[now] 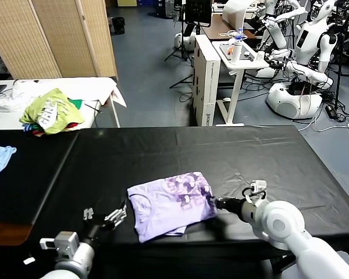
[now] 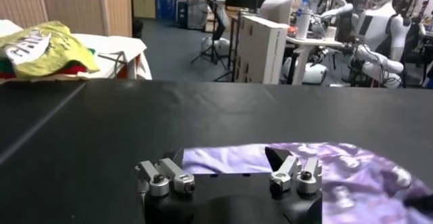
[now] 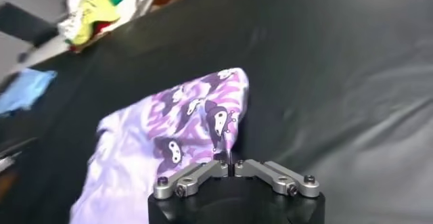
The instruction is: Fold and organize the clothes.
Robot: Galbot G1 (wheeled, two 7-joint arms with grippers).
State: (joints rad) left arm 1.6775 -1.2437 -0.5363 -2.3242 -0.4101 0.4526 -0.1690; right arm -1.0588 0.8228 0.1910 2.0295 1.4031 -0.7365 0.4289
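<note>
Lying near the table's [image 1: 279,157] front edge, the lavender T-shirt [image 1: 168,206] was partly folded, its plain back turned up on the left and a band of dark-and-pale printed shapes showing along its far right side. My right gripper [image 1: 213,202] had its jaws pressed fully together, pinching a thin bit of the shirt's right edge. My left gripper [image 1: 107,214] stood spread wide and held nothing, just beside the shirt's left edge. Farther left lay a blue cloth [image 1: 0,158], and beyond it a yellow-green pile [image 1: 51,110] on a white side table [image 1: 96,87].
</note>
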